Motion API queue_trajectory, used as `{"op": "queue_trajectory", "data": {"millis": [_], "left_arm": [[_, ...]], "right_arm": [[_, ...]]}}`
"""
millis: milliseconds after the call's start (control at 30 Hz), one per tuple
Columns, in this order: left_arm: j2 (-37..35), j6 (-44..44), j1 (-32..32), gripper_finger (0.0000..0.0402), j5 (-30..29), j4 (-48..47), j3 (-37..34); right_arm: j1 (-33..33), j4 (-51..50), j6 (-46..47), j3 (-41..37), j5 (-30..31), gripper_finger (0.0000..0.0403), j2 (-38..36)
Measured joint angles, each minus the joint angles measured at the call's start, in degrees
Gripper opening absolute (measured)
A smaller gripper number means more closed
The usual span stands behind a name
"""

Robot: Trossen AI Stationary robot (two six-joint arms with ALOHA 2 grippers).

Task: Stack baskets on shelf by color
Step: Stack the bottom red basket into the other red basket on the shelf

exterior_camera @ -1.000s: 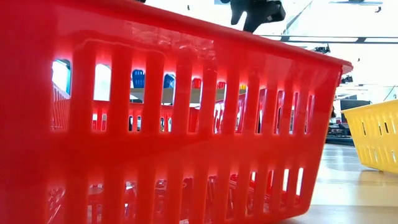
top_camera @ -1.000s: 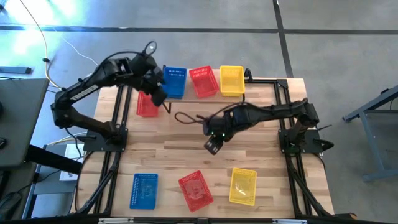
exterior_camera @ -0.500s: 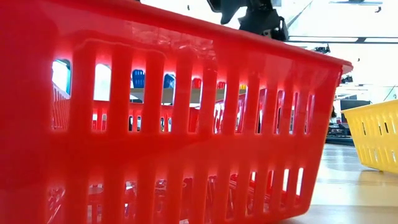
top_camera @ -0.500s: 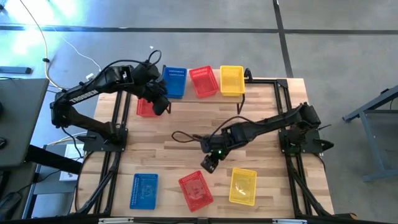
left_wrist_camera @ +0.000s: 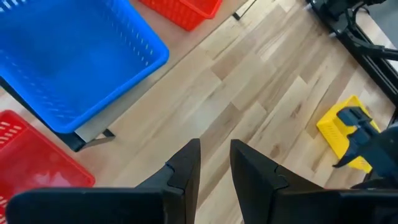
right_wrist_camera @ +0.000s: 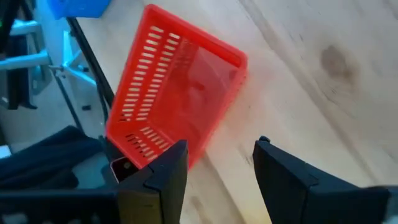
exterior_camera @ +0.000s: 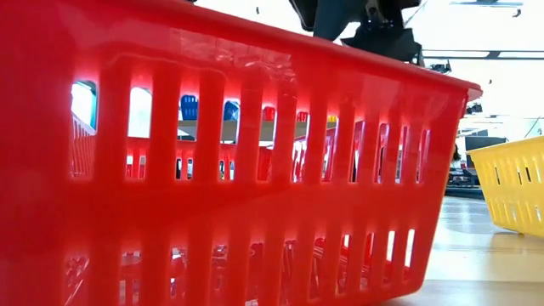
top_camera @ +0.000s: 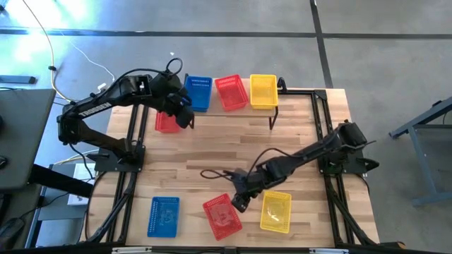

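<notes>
On the shelf (top_camera: 247,109) at the table's far edge stand a blue basket (top_camera: 198,92), a red basket (top_camera: 231,92) and a yellow basket (top_camera: 263,90). Another red basket (top_camera: 167,121) rests on the table left of the shelf. Near the front edge lie a blue basket (top_camera: 164,215), a red basket (top_camera: 222,215) and a yellow basket (top_camera: 275,210). My right gripper (top_camera: 239,201) hovers open at the front red basket's far right corner (right_wrist_camera: 236,62), touching nothing. My left gripper (top_camera: 185,116) hangs by the shelf's left front, fingers (left_wrist_camera: 186,168) narrowly apart and empty.
Black frame rails (top_camera: 127,176) run along both table sides. A dark cable (top_camera: 215,173) trails on the wood behind my right gripper. In the low view the front red basket (exterior_camera: 238,170) fills the picture, with the yellow basket (exterior_camera: 510,187) to its right. Bare wood lies mid-table.
My right gripper has come down and swung from mid-table toward the near edge, ending beside the front red basket, its fingers still apart. My left gripper has shifted slightly toward the near edge by the shelf, then kept still. No basket has moved.
</notes>
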Motion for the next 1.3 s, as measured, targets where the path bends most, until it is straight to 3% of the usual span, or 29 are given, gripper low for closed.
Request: {"op": "queue_trajectory", "data": {"millis": [367, 1033, 1167, 1300], "left_arm": [[0.0, -2.0, -2.0, 0.0078, 0.2, -0.3, 0.0], [0.0, -1.8, -2.3, 0.0078, -1.4, -0.3, 0.0], [0.0, -1.5, -2.3, 0.0078, -1.4, -0.3, 0.0], [0.0, -1.3, -2.3, 0.0078, -1.4, -0.3, 0.0]], "right_arm": [[3.0, 5.2, 3.0, -1.7, 7.7, 0.0167, 0.5], [3.0, 10.7, 4.3, -1.7, 2.6, 0.0164, 9.3], [3.0, 10.9, 4.5, -1.7, 1.4, 0.0136, 10.8], [2.7, 11.0, 5.8, -1.6, 1.8, 0.0083, 10.9]]}}
